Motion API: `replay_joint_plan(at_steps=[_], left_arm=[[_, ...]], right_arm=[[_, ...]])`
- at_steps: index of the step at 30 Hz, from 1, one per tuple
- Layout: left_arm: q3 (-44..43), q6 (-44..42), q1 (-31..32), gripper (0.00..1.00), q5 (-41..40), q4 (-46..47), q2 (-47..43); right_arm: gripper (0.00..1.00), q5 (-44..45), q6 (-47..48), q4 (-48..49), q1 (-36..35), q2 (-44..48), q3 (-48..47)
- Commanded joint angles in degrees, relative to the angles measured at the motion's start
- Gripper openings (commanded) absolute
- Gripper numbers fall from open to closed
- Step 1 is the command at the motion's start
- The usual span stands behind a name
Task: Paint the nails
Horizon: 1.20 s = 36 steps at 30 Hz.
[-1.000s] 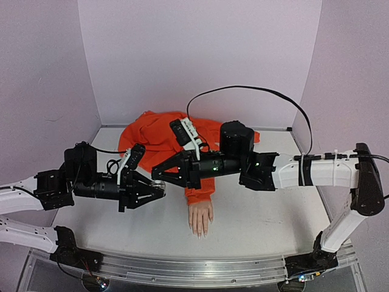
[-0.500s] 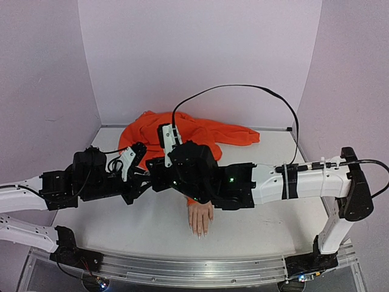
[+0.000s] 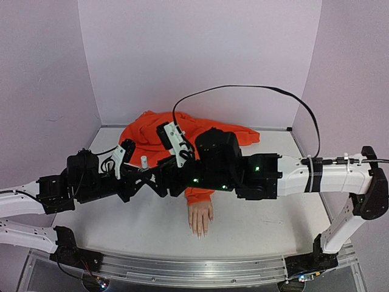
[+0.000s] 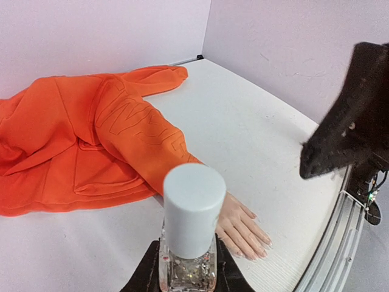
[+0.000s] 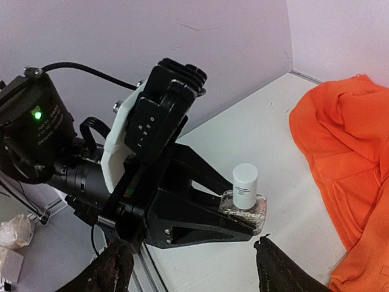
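A small clear bottle point(image 4: 189, 267) with a white cap point(image 4: 193, 210) stands upright in my left gripper point(image 4: 188, 278), which is shut on its glass body. The right wrist view shows the same bottle point(image 5: 245, 198) between the left gripper's black fingers point(image 5: 200, 225). My right gripper point(image 5: 194, 272) is open, with its fingertips either side of and just short of the bottle. The mannequin hand point(image 3: 200, 217) lies palm down beyond the orange sleeve point(image 3: 199, 194). Its pale nails point(image 4: 265, 242) point toward the table's front edge. From above, the white cap point(image 3: 144, 161) shows left of the crossed arms.
An orange hoodie point(image 3: 159, 135) is spread at the back of the white table point(image 3: 267, 219). The right arm point(image 3: 304, 173) stretches across the middle above the sleeve. A black cable point(image 3: 243, 87) arcs over it. A metal rail point(image 3: 194, 271) runs along the front edge, and lilac walls enclose the other sides.
My right gripper has gone from shut to open near the bottle. The right arm swung left, then drew back slightly. The left gripper keeps hold of the bottle.
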State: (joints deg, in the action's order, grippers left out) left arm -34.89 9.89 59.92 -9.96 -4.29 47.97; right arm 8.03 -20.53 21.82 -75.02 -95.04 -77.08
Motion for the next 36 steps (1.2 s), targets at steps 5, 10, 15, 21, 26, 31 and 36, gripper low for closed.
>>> replay_joint_plan(at_steps=[5, 10, 15, 21, 26, 31, 36], left_arm=[[-5.49, -0.01, -0.5, 0.0, 29.12, 2.91, -0.71], [-8.16, 0.23, -0.42, 0.0, 45.7, 3.64, 1.1], [-9.2, 0.9, -0.42, 0.0, 51.05, 4.03, 2.86], [-9.4, 1.1, -0.42, 0.0, 52.12, 4.04, 3.71], [-9.18, 1.18, -0.42, 0.0, 52.4, 4.03, 3.83], [-9.09, 1.27, -0.42, 0.0, 52.32, 4.03, 3.82], [-9.12, 1.12, -0.42, 0.0, 50.77, 4.04, 3.49]], right_arm=[[0.78, -37.82, 2.36, 9.85, 10.42, 6.26, 8.85], [0.72, -48.01, 0.86, 17.19, 11.29, 6.89, 10.0], [0.63, -57.5, -3.4, 24.51, 11.3, 4.96, 9.18], [0.5, -59.18, -4.98, 26.73, 11.26, 3.6, 8.21], [0.33, -60.94, -6.17, 28.19, 11.28, 2.67, 7.44], [0.22, -61.83, -6.63, 28.94, 11.27, 1.69, 7.21], [0.03, -61.6, -6.23, 29.22, 11.29, 1.33, 7.48]])
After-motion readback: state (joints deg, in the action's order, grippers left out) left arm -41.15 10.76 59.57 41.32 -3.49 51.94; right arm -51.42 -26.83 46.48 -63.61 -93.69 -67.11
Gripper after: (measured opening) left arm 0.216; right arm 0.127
